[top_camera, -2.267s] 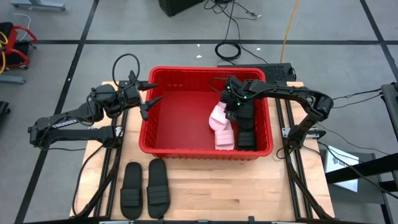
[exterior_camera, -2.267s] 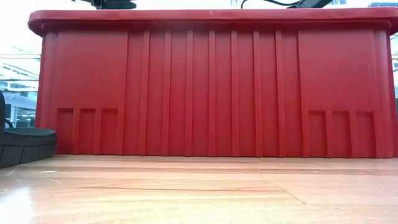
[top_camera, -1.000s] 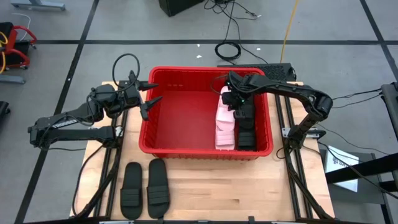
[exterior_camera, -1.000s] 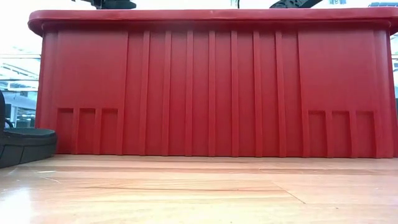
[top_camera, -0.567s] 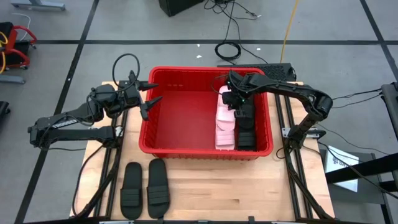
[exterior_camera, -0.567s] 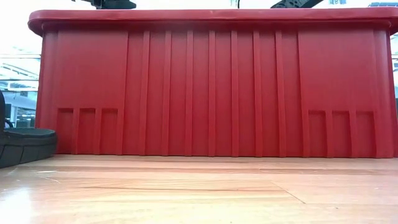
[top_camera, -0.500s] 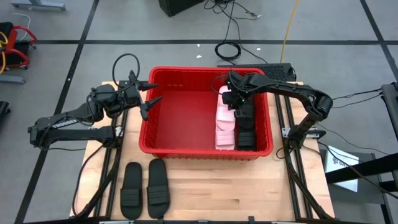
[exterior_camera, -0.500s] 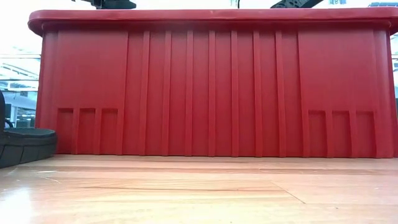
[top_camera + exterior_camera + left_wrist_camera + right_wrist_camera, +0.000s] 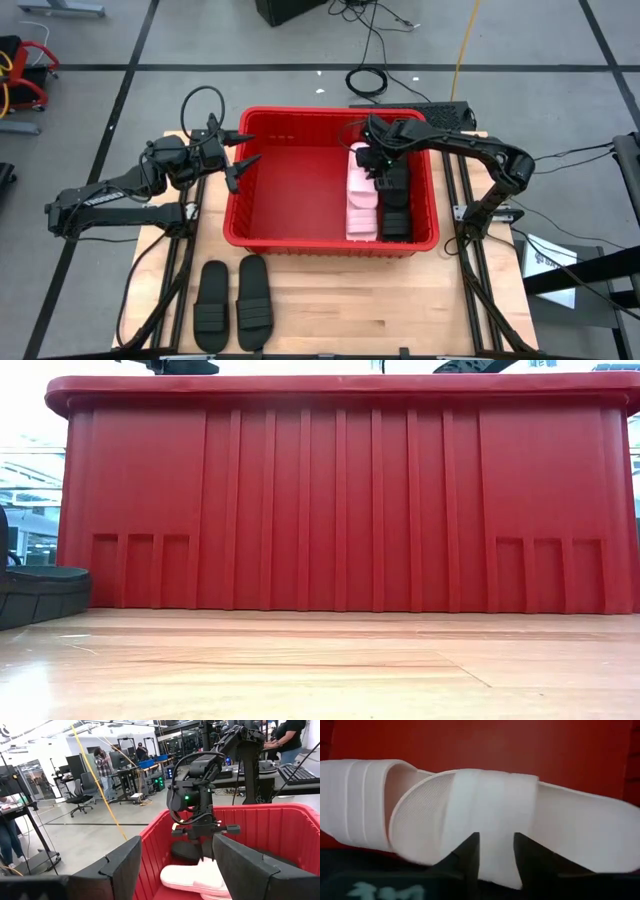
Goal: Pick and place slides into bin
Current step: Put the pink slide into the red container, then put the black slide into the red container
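The red bin [image 9: 240,215] stands mid-table; its near wall fills the low view [image 9: 340,500]. Inside, on its right side, lie two pale pink slides in line, one farther [image 9: 358,165] and one nearer [image 9: 362,215], with black slides [image 9: 396,205] beside them. My right gripper [image 9: 373,160] hangs in the bin, opening over the farther pink slide [image 9: 560,830]. My left gripper [image 9: 240,152] is open and empty over the bin's left rim. Two black slides [image 9: 212,298] [image 9: 254,295] lie flat on the table at front left. My right gripper holds nothing, its two fingers apart over the wide strap [image 9: 492,820] of the farther pink slide. The fingers come from above, pointing down. The slide lies about flat, one end overlapping the other pink slide [image 9: 355,800].
The bin's left half [image 9: 290,190] shows bare red floor. One of the table's black slides shows at the low view's left edge [image 9: 40,590]. People and desks stand in the room beyond the table [image 9: 102,765].
My right gripper has gone a little toward the table's far edge inside the bin. The pink slide it has let go has swung from slanted to straight, in line with the other pink slide. The slide has kept still over the last second, while the gripper is opening and moving.
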